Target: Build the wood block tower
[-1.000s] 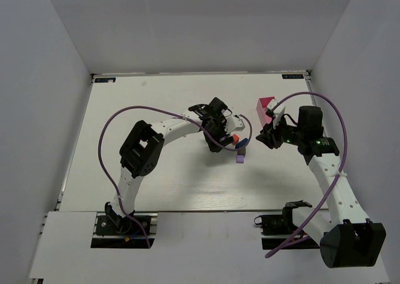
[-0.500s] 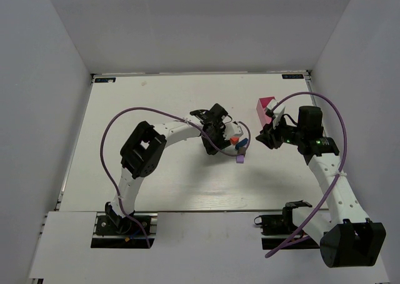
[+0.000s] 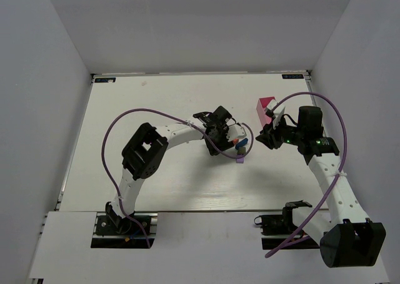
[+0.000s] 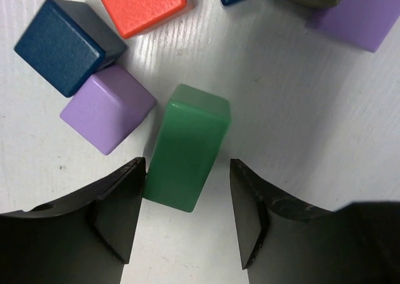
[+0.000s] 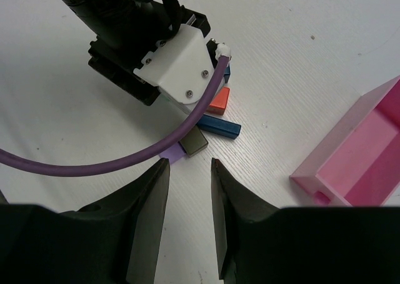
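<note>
Left gripper (image 4: 187, 174): matte black fingers apart, straddling the green block; the left one is against its edge, the right one just clear.
Green block (image 4: 189, 145): glossy painted oblong, lying flat.
Wood block tower (image 3: 238, 149): unstacked, a loose cluster mid-table between the grippers; purple cube (image 4: 107, 116), dark blue block (image 4: 62, 46) and red-orange block (image 4: 142, 5) show faint grain.
Table (image 4: 300, 109): white, finely ridged.
Right gripper (image 5: 189, 166): black fingers apart, holding nothing, near the cluster.
Pink tray (image 5: 369, 152): smooth, rectangular, walled.
Corner tags (image 3: 106, 79): dark, too small to read.

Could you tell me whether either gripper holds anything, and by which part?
Nothing firmly: the left gripper straddles the near end of the green block; right gripper empty.
</note>
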`<action>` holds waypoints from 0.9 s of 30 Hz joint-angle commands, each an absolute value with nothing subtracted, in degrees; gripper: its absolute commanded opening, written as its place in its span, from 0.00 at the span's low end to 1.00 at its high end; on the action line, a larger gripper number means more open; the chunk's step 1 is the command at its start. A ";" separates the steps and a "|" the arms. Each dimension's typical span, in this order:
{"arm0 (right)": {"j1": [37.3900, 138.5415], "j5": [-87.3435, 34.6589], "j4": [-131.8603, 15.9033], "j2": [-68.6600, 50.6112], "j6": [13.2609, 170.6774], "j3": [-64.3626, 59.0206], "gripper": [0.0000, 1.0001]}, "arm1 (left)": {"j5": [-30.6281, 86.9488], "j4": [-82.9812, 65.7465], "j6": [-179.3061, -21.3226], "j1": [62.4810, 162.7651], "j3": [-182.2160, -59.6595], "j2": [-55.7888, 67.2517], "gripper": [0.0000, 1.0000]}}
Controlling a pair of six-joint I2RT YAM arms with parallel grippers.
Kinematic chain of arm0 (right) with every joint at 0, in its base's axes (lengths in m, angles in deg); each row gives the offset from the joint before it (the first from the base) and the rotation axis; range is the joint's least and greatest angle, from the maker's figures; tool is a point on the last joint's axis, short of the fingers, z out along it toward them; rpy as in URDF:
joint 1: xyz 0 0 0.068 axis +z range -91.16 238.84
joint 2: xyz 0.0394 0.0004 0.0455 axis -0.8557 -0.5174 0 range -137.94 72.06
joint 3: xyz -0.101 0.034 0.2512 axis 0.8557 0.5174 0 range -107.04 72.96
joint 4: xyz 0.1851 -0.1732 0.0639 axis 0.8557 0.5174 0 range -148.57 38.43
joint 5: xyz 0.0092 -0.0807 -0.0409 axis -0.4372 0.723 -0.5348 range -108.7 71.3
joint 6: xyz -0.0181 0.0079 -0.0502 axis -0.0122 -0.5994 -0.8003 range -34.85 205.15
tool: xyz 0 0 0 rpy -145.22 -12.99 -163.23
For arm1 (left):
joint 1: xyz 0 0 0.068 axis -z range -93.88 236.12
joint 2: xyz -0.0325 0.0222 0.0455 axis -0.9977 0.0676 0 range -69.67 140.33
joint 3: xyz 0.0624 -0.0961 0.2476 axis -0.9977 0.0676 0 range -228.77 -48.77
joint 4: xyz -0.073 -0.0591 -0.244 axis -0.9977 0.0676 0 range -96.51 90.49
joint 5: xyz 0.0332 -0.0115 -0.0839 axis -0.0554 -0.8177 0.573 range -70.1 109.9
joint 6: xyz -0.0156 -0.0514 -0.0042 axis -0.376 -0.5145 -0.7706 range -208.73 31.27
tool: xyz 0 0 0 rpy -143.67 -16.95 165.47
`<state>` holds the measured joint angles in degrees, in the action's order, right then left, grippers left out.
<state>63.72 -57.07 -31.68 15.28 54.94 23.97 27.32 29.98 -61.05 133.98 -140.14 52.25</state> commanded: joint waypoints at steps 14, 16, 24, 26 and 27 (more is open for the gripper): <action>63.32 -58.43 -31.86 16.51 54.39 24.36 0.39 | 26.40 29.08 -62.10 134.90 -141.58 50.03 0.28; 63.58 -58.52 -31.68 16.33 54.31 24.54 0.39 | 26.40 29.08 -61.58 134.90 -140.27 49.25 0.27; 63.67 -58.69 -31.59 16.42 54.30 24.36 0.40 | 27.46 28.14 -58.51 133.85 -133.61 42.93 0.19; 63.50 -58.87 -31.42 16.60 54.22 24.36 0.40 | 26.06 27.41 -58.50 133.85 -131.74 41.61 0.12; 63.58 -58.95 -31.59 16.68 54.30 24.36 0.40 | 26.05 26.89 -57.98 133.33 -131.22 41.59 0.02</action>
<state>63.70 -57.42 -31.57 15.37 54.70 24.04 26.27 28.34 -59.81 134.07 -132.93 47.14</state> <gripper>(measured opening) 0.400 0.464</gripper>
